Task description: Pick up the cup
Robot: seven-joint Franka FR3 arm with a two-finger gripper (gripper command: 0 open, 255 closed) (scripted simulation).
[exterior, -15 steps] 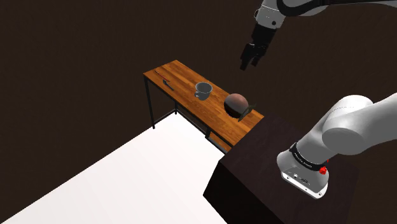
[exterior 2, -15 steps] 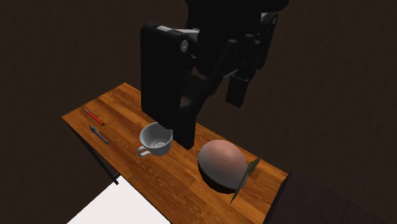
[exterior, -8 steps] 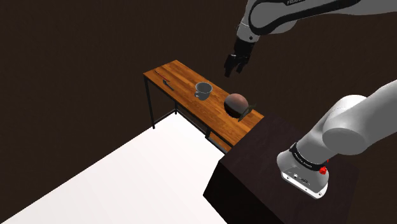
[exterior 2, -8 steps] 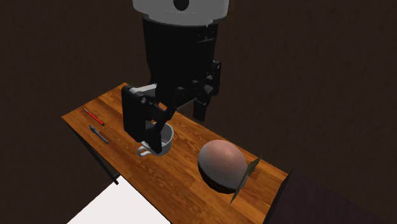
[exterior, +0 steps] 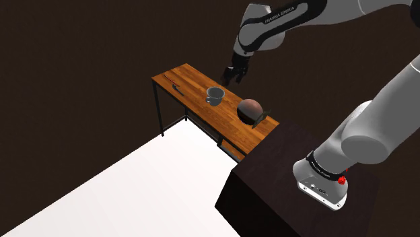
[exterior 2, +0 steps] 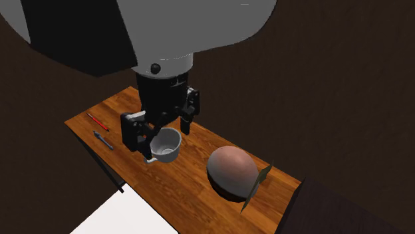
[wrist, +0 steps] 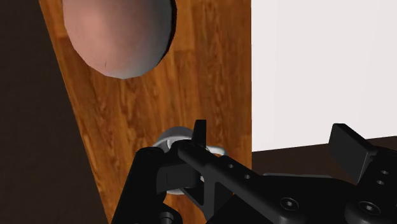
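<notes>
Here the black gripper (exterior 2: 163, 133) hangs just above the grey cup (exterior 2: 167, 151) on the wooden table (exterior 2: 193, 183), its fingers wide apart, holding nothing.

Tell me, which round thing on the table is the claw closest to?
The small pale cup with a handle; the open gripper hangs right over it. The bigger reddish-brown dome sits farther along the table.

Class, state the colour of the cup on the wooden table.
Pale grey cup, clearest in the second exterior view.
</notes>
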